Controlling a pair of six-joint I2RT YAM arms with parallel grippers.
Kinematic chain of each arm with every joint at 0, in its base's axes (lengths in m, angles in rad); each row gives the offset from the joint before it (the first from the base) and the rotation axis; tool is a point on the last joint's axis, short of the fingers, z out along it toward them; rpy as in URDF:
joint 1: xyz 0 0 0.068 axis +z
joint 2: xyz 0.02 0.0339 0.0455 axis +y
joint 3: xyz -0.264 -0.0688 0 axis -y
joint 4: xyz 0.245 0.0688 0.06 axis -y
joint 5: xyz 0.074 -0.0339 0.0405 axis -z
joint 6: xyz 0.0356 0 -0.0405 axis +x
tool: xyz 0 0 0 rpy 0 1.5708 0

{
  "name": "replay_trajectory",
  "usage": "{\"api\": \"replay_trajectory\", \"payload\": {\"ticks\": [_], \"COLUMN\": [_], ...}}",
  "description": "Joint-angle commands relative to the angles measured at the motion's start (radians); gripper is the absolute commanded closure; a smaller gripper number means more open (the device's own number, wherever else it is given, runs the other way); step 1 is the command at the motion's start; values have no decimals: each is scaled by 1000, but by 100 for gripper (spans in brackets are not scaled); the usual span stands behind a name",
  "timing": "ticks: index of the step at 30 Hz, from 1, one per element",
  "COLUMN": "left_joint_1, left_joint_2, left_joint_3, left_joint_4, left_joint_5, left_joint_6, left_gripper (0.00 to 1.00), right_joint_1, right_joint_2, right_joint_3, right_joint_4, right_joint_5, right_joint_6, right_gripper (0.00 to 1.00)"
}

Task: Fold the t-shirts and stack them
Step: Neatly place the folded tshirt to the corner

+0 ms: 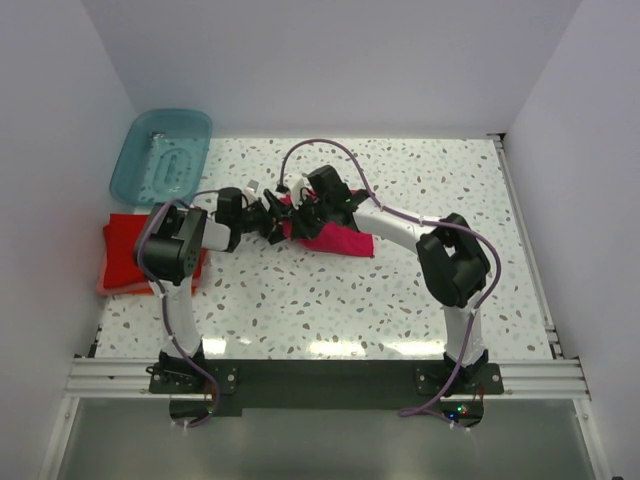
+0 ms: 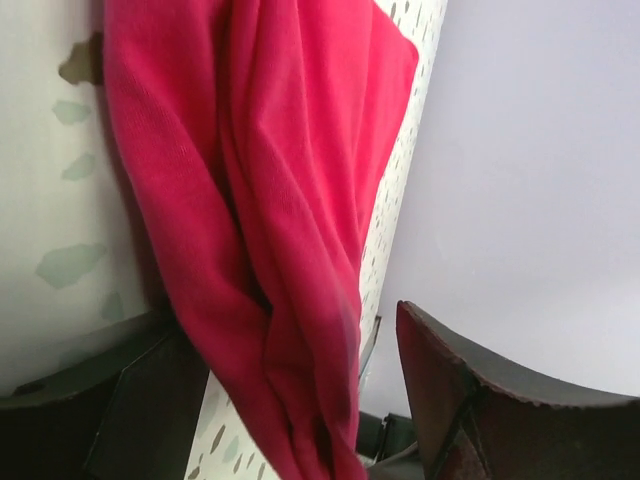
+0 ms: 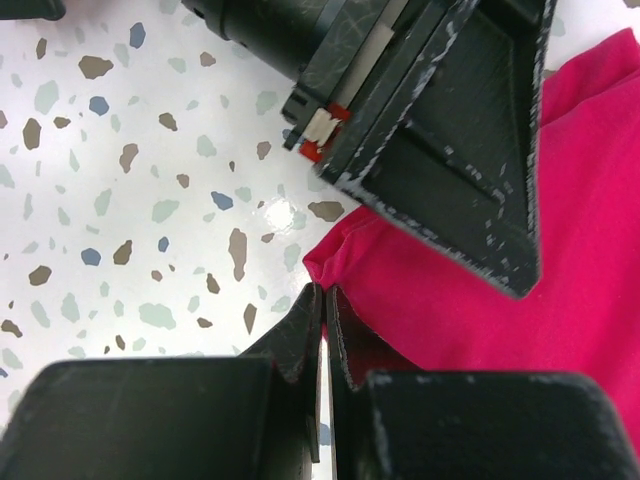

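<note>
Magenta t-shirt point(image 1: 338, 240) bunched on bench point(image 1: 330, 300). Left fingers point(image 2: 480, 400) spread apart, its cloth between them. Right fingers point(image 3: 300, 345) closed together at its edge; hold on cloth unclear.

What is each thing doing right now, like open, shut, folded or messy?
Magenta-pink cloth t-shirt: bunched up, unfolded.
Red cloth t-shirts: folded, stacked.
Translucent teal plastic tub: upright, looks empty.
Left claw: open around the pink shirt.
Right claw: shut at the shirt's edge.
</note>
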Motion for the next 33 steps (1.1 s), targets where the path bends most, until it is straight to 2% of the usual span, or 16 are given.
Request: {"api": "replay_trajectory", "payload": {"ticks": [1, 14, 22, 24, 27, 29, 30, 31, 32, 33], "left_joint_1": [-10, -32, -52, -54, -52, -51, -52, -52, -48, -45], "left_joint_2": [42, 118, 78, 63, 30, 15, 1, -5, -13, -39], "left_joint_3": [24, 136, 136, 138, 159, 211, 236, 280, 295, 305], "left_joint_4": [48, 22, -117, -177, -273, -433, -496, -616, -689, -737], "left_joint_5": [-126, -230, -256, -258, -264, -274, -290, -297, -307, -326], "left_joint_6": [-39, -35, 39, 75, 131, 230, 275, 366, 411, 453], "left_gripper": [24, 43, 42, 49, 67, 78, 80, 84, 91, 93], "right_joint_1": [0, 7, 12, 14, 18, 21, 23, 24, 24, 24], "right_joint_2": [-75, -41, -10, -9, -21, -29, -35, -51, -64, -79], "right_joint_3": [-4, 22, 56, 57, 56, 50, 48, 42, 34, 25], "right_joint_4": [74, 89, 103, 105, 106, 99, 92, 77, 73, 68], "right_joint_5": [-33, -44, -45, -50, -61, -79, -84, -85, -87, -85], "right_joint_6": [29, 67, 79, 81, 82, 90, 93, 99, 105, 111], "right_gripper": [100, 100, 100, 100, 100, 100, 100, 86, 78, 70]}}
